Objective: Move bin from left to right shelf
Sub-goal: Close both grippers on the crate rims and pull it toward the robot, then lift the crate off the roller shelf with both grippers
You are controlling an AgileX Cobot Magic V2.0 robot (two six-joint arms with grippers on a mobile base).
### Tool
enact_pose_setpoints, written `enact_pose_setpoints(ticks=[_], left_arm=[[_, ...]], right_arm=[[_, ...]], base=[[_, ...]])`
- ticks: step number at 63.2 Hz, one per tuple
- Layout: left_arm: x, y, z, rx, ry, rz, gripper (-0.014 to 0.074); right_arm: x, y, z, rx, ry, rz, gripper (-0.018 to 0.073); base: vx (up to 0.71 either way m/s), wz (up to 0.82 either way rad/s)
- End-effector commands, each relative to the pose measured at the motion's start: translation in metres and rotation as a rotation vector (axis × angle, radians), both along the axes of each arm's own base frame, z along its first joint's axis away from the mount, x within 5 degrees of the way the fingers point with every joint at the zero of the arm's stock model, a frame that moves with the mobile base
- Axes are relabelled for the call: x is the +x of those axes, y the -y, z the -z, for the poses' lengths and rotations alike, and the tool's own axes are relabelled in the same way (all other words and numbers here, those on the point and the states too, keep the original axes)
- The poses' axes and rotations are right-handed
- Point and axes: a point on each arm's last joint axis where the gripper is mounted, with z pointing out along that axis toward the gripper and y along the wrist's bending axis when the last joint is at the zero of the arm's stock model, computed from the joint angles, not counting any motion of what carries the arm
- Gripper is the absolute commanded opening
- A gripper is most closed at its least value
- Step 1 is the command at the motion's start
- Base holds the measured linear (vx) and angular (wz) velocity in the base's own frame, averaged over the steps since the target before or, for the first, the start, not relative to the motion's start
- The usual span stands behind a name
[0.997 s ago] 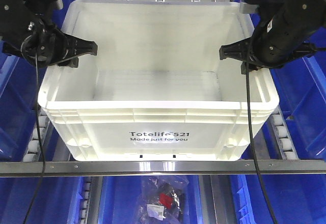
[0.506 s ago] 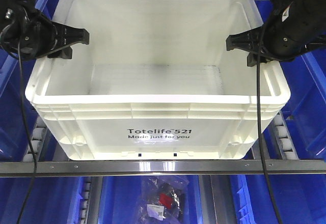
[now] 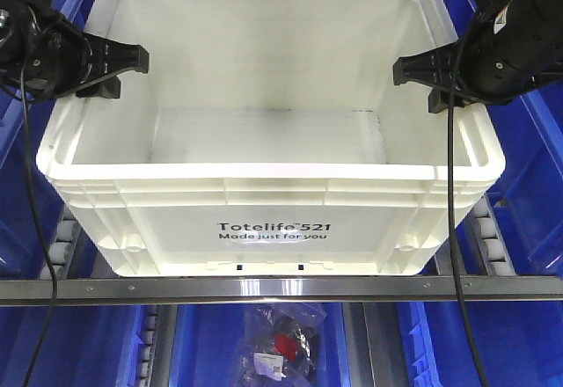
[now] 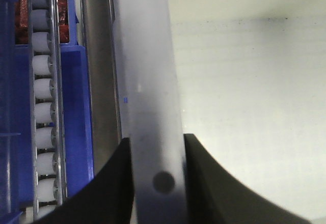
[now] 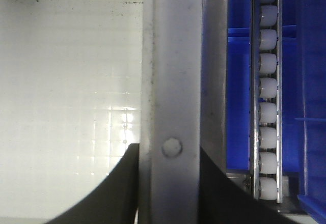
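1. The left fingers (image 4: 109,188) straddle the left side rim (image 4: 147,81) of the white Totelife bin (image 3: 273,229), one finger outside the wall and one inside the tub. Both dark pads lie against the plastic with no gap that we can see, so we read them as clamped on it.
2. The right fingers (image 5: 119,188) do the same on the opposite rim (image 5: 170,56). One is inside and one outside, both touching, so we take them as clamped too.
3. In the front view the two black arms reach in from either side at about the same height, roughly midway along the side walls. We judge the hold to be even.
4. The bin is upright, level and empty, with its printed face toward us. Its base is just behind the shelf's metal front rail (image 3: 281,288). White roller tracks (image 4: 43,96) run beside it, and blue bins (image 3: 537,185) flank it on both sides. A clear bag of small parts (image 3: 280,343) lies on the level below.
5. We cannot tell whether the base rests on the rollers or hangs just above them.
6. We judge the task to be in its early part. The two-handed grasp is made, but nothing here shows the bin at a second shelf. Drawing it out over the rail, carrying it across to the right shelf, setting it down and letting go all appear to remain.
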Motion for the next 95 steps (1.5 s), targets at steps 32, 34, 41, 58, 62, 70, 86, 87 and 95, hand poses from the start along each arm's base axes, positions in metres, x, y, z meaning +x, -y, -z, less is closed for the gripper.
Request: enact_pose_setpoints(ticks=[32, 34, 41, 58, 62, 70, 86, 87, 95], left_arm=[[-0.037, -0.011, -0.035, -0.020, 0.227, 0.034, 0.0135], [-0.037, -0.011, -0.035, -0.020, 0.227, 0.034, 0.0135], [-0.037, -0.011, -0.035, -0.020, 0.227, 0.034, 0.0135], [-0.037, -0.011, -0.035, -0.020, 0.227, 0.034, 0.0135], [-0.037, -0.011, -0.035, -0.020, 0.227, 0.034, 0.0135], [-0.037, -0.011, -0.035, -0.020, 0.227, 0.034, 0.0135], [-0.037, -0.011, -0.035, -0.020, 0.227, 0.034, 0.0135], [-0.037, -0.011, -0.035, -0.020, 0.227, 0.034, 0.0135], [-0.037, -0.011, -0.035, -0.020, 0.227, 0.034, 0.0135]], right_arm=[[-0.022, 0.017, -0.034, -0.040, 0.237, 0.001, 0.0099], [-0.022, 0.017, -0.034, -0.040, 0.237, 0.001, 0.0099], [-0.022, 0.017, -0.034, -0.040, 0.237, 0.001, 0.0099], [-0.022, 0.017, -0.034, -0.040, 0.237, 0.001, 0.0099], [-0.022, 0.017, -0.034, -0.040, 0.237, 0.001, 0.0099], [-0.022, 0.017, -0.034, -0.040, 0.237, 0.001, 0.0099], [-0.022, 0.017, -0.034, -0.040, 0.237, 0.001, 0.0099], [-0.022, 0.017, -0.034, -0.040, 0.237, 0.001, 0.0099], [-0.022, 0.017, -0.034, -0.040, 0.237, 0.001, 0.0099]], base=[[0.00, 0.00], [0.00, 0.00], [0.00, 0.00], [0.00, 0.00], [0.00, 0.00], [0.00, 0.00], [0.00, 0.00], [0.00, 0.00], [0.00, 0.00]])
